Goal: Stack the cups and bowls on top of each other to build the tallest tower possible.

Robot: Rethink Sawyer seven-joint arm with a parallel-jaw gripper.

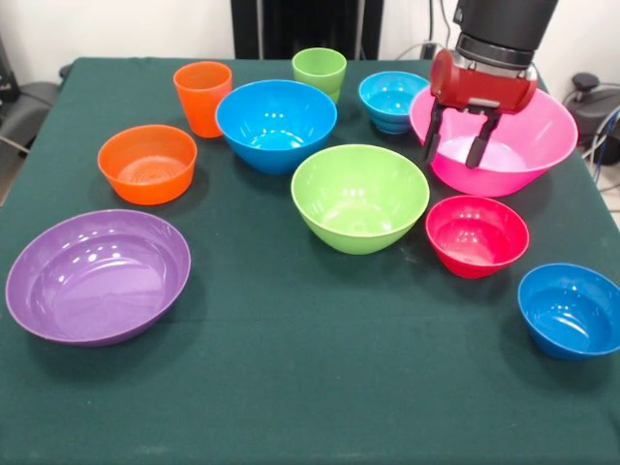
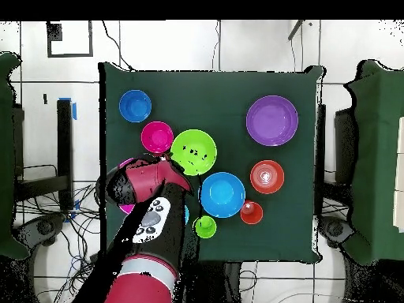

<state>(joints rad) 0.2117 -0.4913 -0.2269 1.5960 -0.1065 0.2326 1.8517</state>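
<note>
Dark green cloth-covered table (image 2: 237, 95), square, on a pale tiled floor (image 2: 197, 47) with dark grout lines. Black cables (image 2: 59, 229) tangled on the floor on the gripper's side of the table, overhead view. Dark green covered furniture (image 2: 371, 158) on the opposite side, well apart. White wall (image 1: 126, 29) behind the table, black panel (image 1: 291, 24) against it.

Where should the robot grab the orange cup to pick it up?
Probably by its rim, from straight above. The orange cup stands upright with its open mouth up, so one finger can go inside and one outside the thin wall. The side away from the big blue bowl looks freest. The gripper hangs open over the pink bowl.
</note>
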